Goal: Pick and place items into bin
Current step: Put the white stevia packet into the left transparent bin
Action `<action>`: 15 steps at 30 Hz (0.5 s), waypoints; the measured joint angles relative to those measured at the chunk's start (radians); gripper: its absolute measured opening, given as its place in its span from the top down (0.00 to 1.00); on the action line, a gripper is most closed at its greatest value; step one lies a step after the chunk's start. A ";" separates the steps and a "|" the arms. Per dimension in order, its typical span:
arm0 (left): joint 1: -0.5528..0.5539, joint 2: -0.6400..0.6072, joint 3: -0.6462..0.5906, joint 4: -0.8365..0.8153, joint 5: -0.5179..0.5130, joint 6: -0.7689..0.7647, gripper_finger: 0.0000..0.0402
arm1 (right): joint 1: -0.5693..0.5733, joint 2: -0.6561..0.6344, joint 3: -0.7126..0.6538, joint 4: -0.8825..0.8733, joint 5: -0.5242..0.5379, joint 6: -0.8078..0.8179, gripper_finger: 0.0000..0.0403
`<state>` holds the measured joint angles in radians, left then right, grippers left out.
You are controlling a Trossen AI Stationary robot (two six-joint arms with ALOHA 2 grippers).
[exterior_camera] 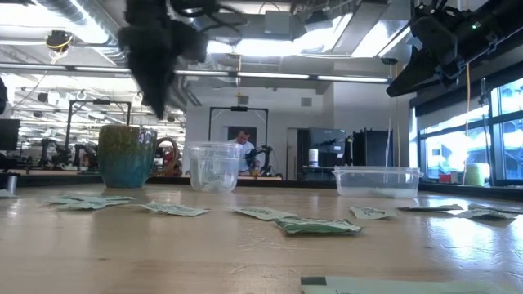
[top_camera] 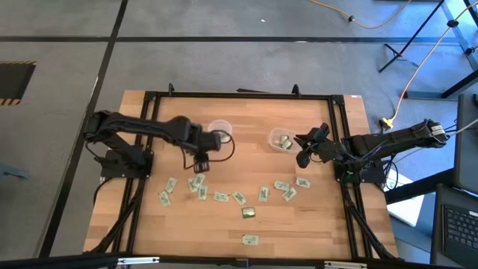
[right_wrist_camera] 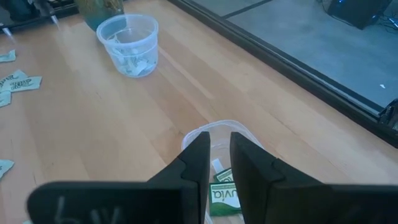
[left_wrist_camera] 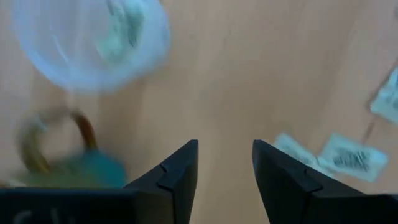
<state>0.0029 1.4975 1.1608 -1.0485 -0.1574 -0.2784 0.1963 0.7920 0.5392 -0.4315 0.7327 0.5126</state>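
Several small green-and-white packets [top_camera: 221, 196] lie flat on the wooden table in a loose arc, with one darker olive-gold packet [top_camera: 249, 213] among them. A clear cup [top_camera: 220, 128] at the far middle holds a packet [left_wrist_camera: 121, 28]. A shallow clear bin [top_camera: 281, 139] to its right holds a few packets [right_wrist_camera: 224, 193]. My left gripper [left_wrist_camera: 225, 146] hangs open above bare wood, on the near side of the cup, pointing steeply down with nothing between its fingers. My right gripper [right_wrist_camera: 216, 155] hovers over the bin's edge, its fingers a narrow gap apart and empty.
A green mug [exterior_camera: 127, 155] stands left of the cup, close under my left arm. A black frame [top_camera: 239, 96] runs along the table's edges. One packet [top_camera: 250, 240] lies alone near the front edge. Bare wood lies between the cup, the bin and the arc of packets.
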 joint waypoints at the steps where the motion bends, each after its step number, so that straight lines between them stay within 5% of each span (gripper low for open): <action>1: -0.019 0.000 -0.012 -0.019 -0.001 -0.053 0.63 | 0.000 0.000 0.000 0.000 0.000 0.001 0.83; 15: -0.309 0.001 -0.191 -0.159 0.061 -0.710 0.63 | 0.000 0.000 0.000 0.001 0.000 0.001 0.83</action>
<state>-0.3059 1.4986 0.9697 -1.2072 -0.0964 -0.9883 0.1967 0.7919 0.5392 -0.4309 0.7326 0.5140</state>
